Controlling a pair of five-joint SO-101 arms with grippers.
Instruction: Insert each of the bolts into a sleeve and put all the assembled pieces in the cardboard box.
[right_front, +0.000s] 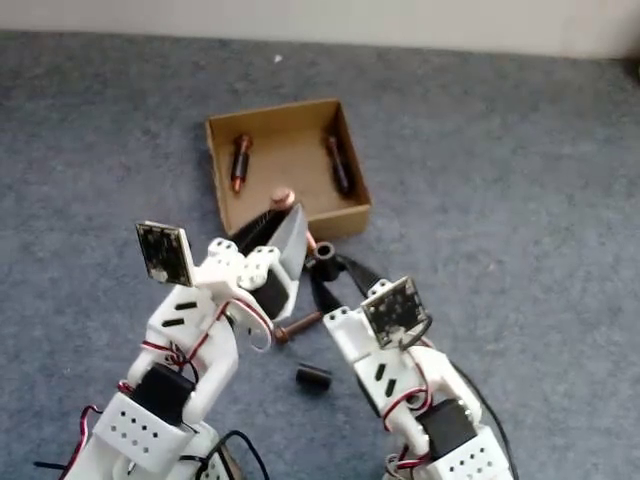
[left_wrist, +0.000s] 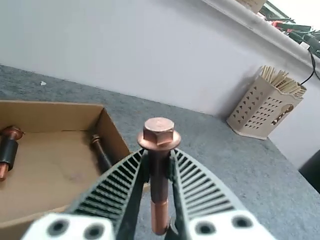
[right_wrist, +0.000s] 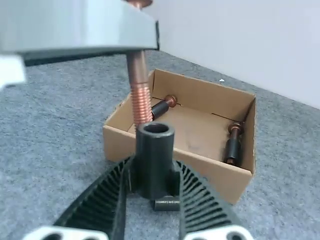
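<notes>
Left claw (left_wrist: 159, 156) clamped on bolt (left_wrist: 159, 134), head up, thread down, just outside cardboard box (left_wrist: 112, 134). Right claw (right_wrist: 152, 169) clamped on sleeve (right_wrist: 155, 147), bore up. Bolt tip at bore rim, box side; axes near parallel. Tip likely needs nudge away from box.

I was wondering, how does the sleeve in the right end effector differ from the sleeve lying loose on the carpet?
The sleeve in the right end effector stands upright, open end up; the loose sleeve lies on its side on the carpet. The held sleeve is clamped; the loose sleeve is untouched. Both are short black tubes.
</notes>
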